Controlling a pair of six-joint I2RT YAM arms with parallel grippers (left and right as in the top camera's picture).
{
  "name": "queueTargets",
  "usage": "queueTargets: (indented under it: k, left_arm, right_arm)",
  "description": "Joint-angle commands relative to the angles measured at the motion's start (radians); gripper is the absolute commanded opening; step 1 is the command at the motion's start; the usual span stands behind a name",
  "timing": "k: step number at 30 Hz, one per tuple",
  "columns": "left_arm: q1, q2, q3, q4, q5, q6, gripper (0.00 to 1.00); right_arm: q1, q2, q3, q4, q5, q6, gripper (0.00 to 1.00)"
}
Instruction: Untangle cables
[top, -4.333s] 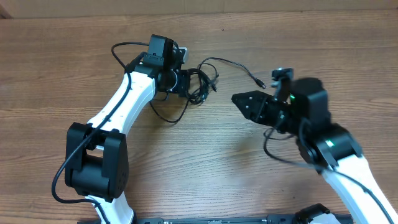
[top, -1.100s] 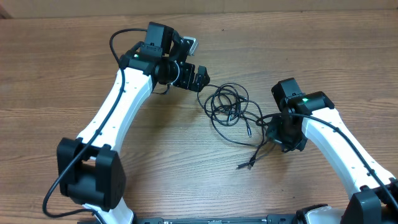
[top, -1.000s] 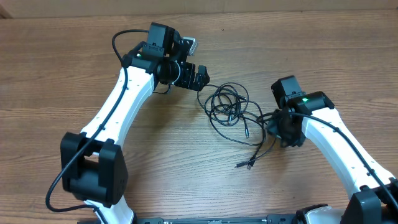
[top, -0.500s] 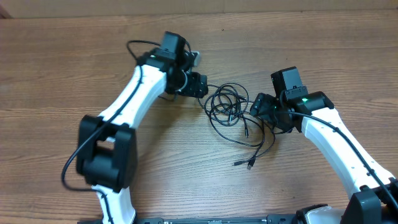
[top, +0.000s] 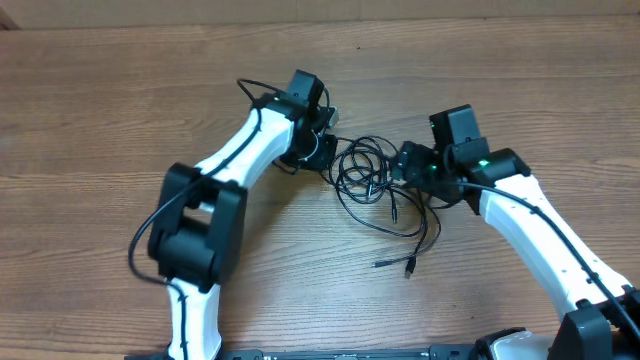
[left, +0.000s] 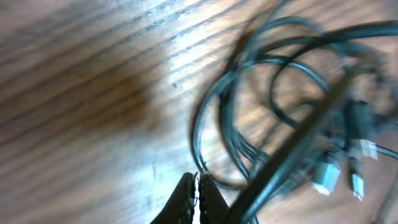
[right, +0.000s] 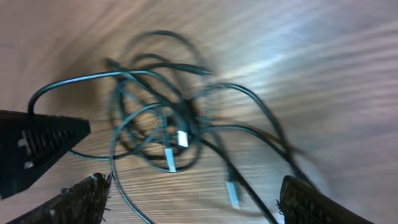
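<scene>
Overhead, the cables (top: 372, 172) are seen tangled on the table (top: 100, 120) between both grippers. The left gripper (left: 198, 182) is pressed together at the tangle's edge, while the right gripper (right: 193, 186) is spread wide beside it.

Left end effector (left: 196, 188) closed, right one (right: 194, 185) spread

Looking straight down from overhead on the whole wooden table (top: 100, 120). Peering in close and low from each wrist, blurred. Sharing the tangled cables (top: 375, 175) across all three.
</scene>
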Motion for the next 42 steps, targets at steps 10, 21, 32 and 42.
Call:
queueTargets:
  k: [10, 21, 32, 42]
  left_arm:
    - [-0.008, -0.409, 0.049, -0.060, 0.296, 0.036, 0.04]
    - [0.006, -0.612, 0.057, 0.111, 0.525, 0.017, 0.05]
    - [0.441, -0.818, 0.172, 0.022, 0.367, 0.015, 0.04]
    - [0.730, -0.808, 0.173, -0.002, 0.331, 0.011, 0.04]
  right_arm:
    - [0.094, 0.079, -0.018, 0.271, -0.098, 0.158, 0.90]
    - [0.140, 0.218, -0.018, 0.425, -0.090, 0.259, 0.90]
    - [-0.072, 0.242, -0.016, 0.109, 0.223, 0.232, 0.98]
    - [-0.440, 0.219, -0.016, -0.026, 0.394, 0.104, 1.00]
